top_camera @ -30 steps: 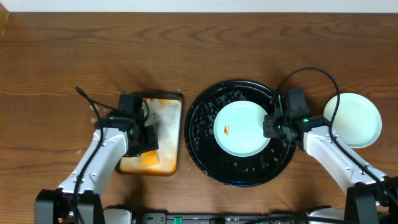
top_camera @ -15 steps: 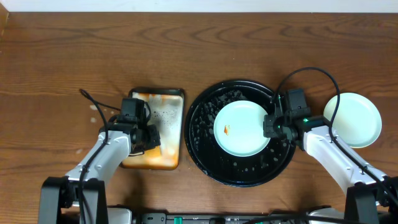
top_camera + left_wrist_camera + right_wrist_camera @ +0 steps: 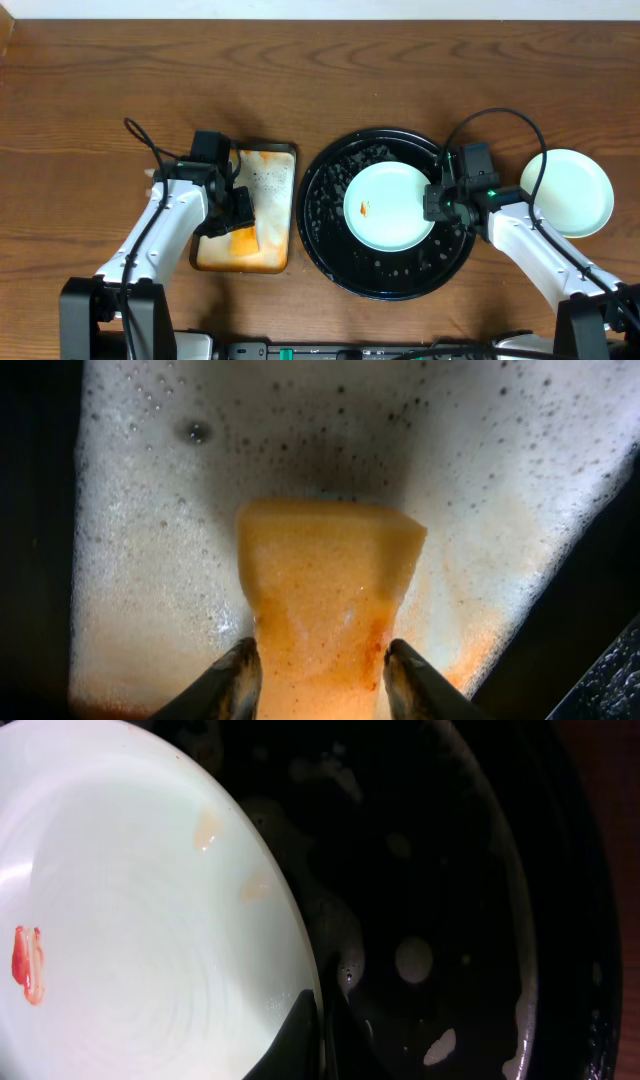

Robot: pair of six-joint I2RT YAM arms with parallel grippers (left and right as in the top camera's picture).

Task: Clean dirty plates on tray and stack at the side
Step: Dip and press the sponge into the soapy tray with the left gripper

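Note:
A pale mint-blue plate [image 3: 390, 205] [image 3: 130, 920] with a small orange smear [image 3: 364, 209] [image 3: 27, 965] lies in the round black tray [image 3: 330, 190] [image 3: 470, 870]. My right gripper [image 3: 437, 203] [image 3: 318, 1020] is shut on this plate's right rim, one finger over the rim and one under it. A second pale plate [image 3: 570, 193] rests on the bare wood at the right. My left gripper [image 3: 240, 215] [image 3: 322, 660] pinches an orange sponge [image 3: 243, 243] [image 3: 325, 590] from both sides, above the foamy rectangular tray.
The small rectangular tray [image 3: 272, 175] [image 3: 480, 480], stained orange and covered in white foam, sits just left of the black tray. Soapy blobs [image 3: 412, 960] dot the black tray's floor. Brown tabletop [image 3: 320, 90] stretches behind both trays.
My left arm has shifted over the small tray, slightly down and then back up, and the sponge shows again under its jaws. The right arm and its plate have not moved.

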